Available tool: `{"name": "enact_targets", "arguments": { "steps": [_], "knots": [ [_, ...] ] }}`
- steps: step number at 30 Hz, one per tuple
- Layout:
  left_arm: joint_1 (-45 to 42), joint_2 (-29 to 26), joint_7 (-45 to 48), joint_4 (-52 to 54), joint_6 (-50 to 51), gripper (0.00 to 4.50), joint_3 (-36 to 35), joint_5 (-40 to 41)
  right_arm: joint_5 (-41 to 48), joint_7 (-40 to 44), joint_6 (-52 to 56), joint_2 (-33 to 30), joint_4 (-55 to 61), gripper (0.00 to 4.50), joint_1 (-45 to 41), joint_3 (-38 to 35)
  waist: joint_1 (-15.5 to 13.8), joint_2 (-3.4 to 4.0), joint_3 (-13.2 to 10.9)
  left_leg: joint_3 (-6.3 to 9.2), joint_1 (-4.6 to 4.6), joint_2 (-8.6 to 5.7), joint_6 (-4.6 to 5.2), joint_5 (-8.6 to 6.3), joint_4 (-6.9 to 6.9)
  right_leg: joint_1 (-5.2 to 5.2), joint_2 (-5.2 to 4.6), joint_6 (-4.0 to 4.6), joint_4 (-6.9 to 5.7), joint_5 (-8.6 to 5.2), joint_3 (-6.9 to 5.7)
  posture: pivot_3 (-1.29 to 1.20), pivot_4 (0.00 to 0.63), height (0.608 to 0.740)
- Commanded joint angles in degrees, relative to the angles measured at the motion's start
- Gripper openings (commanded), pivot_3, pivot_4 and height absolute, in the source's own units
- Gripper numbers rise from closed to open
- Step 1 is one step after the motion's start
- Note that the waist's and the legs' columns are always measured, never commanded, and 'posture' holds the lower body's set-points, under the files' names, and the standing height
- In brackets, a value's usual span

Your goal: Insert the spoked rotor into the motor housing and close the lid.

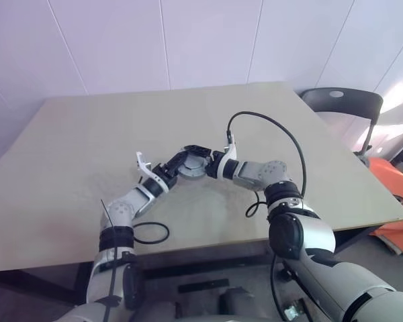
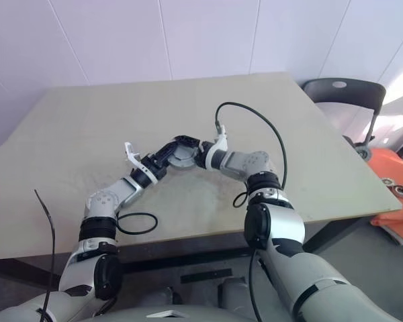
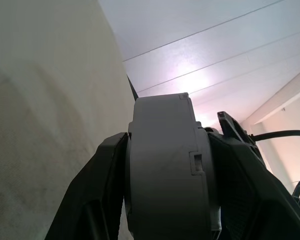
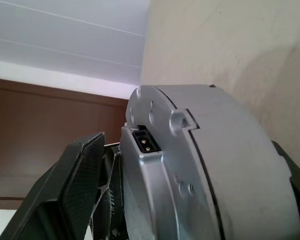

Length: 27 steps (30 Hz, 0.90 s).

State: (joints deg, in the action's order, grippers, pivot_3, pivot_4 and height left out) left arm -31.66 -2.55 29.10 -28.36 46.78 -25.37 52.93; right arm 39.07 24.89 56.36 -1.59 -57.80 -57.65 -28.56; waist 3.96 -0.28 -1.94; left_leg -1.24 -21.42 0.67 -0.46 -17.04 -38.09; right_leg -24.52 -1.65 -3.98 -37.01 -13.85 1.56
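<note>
Item: motor housing (image 1: pixel 193 167), round grey metal body, held up off the bench (image 1: pixel 80 134) between both grippers at mid-bench.

Left gripper (image 1: pixel 181 161): black fingers (image 3: pixel 97 190) flank the housing's curved wall, one on each side and against it, grasping the housing. The grip is across the thickness, probably to keep the body edge-on and steady.

Right gripper (image 2: pixel 191 149): fingers (image 4: pixel 75 185) stand spread to either side of the same body from the opposite side. Whether they bear on the metal or stand just off it cannot be told.

Housing detail, right wrist view: flat silver face, a notched lug at the rim and a small connector socket (image 4: pixel 145 142) in the edge. No windings or open cavity face this way, so the assembly looks closed, judging by the surfaces alone.

Spoked rotor, lid: not separable from the held body here; possibly already seated.

Also present: a chair (image 1: pixel 342 107) beyond the bench's far right corner.
</note>
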Motion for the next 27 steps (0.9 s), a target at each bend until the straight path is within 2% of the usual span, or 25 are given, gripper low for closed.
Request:
{"name": "enact_targets", "arguments": {
  "steps": [1,20,27],
  "knots": [
    [-1.4,-0.11,0.67,2.95,-0.67,2.51,-0.1,0.98,1.17,0.15,-0.02,0.01,1.6,4.05,-1.03,-0.66,0.01,0.0,0.0,0.0,0.0,0.0,0.0,0.0,0.0,0.0,0.0,0.0,0.0,0.0,0.0,0.0,0.0,0.74],
    [0.32,-3.5,-2.04,8.32,-3.06,2.51,-8.32,5.76,0.66,0.81,-2.1,-0.79,-0.05,4.05,-1.6,-1.2,-0.03,0.0,0.0,0.0,-0.03,0.0,0.0,0.0,0.0,0.0,-0.04,0.0,0.02,0.0,0.01,0.0,0.0,0.74],
    [-0.45,-8.61,-2.86,7.89,-6.46,2.51,-12.74,6.77,0.03,0.88,-3.55,-0.39,-1.55,4.05,-2.28,-0.73,0.16,-0.01,0.0,0.01,0.03,0.06,0.0,0.0,0.01,0.0,0.03,0.0,-0.03,0.0,0.04,0.0,0.0,0.74]
  ]
}}
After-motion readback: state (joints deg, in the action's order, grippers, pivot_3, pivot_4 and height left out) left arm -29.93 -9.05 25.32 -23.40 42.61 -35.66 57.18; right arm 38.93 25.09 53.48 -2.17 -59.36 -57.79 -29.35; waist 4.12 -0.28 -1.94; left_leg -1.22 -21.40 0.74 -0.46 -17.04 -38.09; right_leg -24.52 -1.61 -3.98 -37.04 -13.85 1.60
